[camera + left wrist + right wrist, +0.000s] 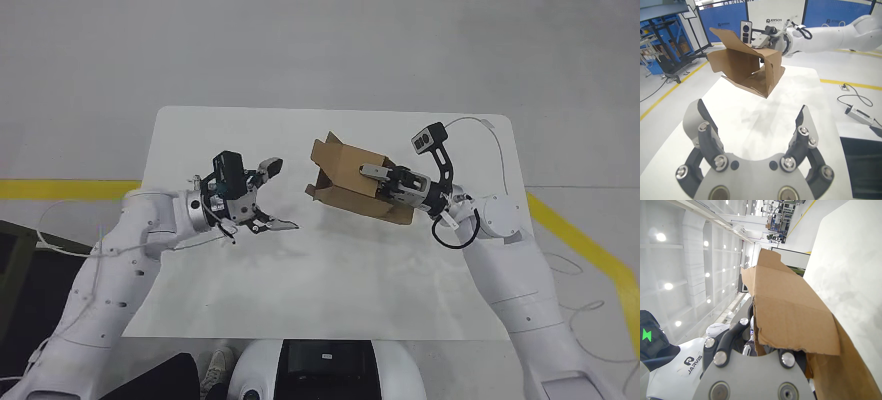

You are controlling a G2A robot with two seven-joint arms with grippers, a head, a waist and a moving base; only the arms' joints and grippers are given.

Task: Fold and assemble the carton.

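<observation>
- The left gripper point(752, 106) is closest. Its two fingers are spread wide and it holds nothing. It hangs over the white table point(400, 290) and points at the box, likely so it is ready to push a flap.
- Next comes the carton point(745, 66), out past the left gripper and apart from it. It looks lifted a bit off the table and tipped. Its open end and loose flaps face the left gripper, which gives that gripper room to fold them.
- Farthest is the right gripper point(758, 46). It pinches the carton's top wall, so the box will not drop or slide.
</observation>
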